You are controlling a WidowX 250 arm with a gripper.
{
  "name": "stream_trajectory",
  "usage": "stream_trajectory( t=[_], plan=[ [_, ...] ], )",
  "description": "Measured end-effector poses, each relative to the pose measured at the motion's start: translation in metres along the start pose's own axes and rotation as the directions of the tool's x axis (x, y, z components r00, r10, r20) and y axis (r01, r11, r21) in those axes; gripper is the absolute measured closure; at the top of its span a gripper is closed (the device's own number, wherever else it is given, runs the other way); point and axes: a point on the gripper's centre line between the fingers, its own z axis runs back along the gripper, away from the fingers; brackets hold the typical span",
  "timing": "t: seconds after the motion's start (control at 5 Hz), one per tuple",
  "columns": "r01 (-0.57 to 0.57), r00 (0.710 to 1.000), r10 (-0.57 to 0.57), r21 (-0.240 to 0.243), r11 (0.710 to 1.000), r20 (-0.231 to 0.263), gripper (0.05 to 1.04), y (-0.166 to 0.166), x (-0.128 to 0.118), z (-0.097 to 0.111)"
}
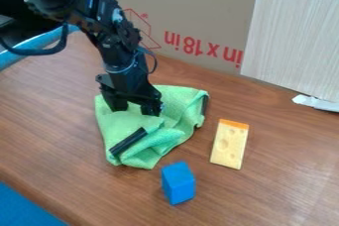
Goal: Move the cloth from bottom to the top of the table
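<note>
black two-finger gripper (136,110): 11 o'clock on crumpled green fabric cloth (122,125)
jaws: spread partway, honestly can't tell if touching cloth

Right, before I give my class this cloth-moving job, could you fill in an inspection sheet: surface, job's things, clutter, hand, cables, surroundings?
Surface: brown wood-grain table, no spills seen.
Job's things: green cloth, rumpled and partly folded, a black strip across its near part.
Clutter: blue block just in front of the cloth; toy cheese slice to its right in the picture.
Hand: black hand, fingers apart, pointing down at the cloth.
Cables: dark cable looping beside the arm, off the cloth.
Surroundings: cardboard with red print and a pale board behind.
</note>
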Motion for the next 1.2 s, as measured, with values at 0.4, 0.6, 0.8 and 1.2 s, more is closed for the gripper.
stream_trajectory(
  t=[0.4, 0.6, 0.8, 1.2],
  plan=[
    [-0.066, 0.998, 0.065, 0.024, 0.998, 0.016, 0.083, 0.0, 0.031, -0.008],
    [-0.094, 0.995, 0.093, 0.023, 0.995, 0.023, 0.082, -0.004, 0.05, -0.011],
    [-0.127, 0.991, 0.126, 0.024, 0.992, 0.044, 0.081, -0.004, 0.077, -0.01],
    [-0.14, 0.99, 0.138, 0.05, 0.989, 0.038, 0.083, -0.007, 0.098, -0.02]
  ],
)
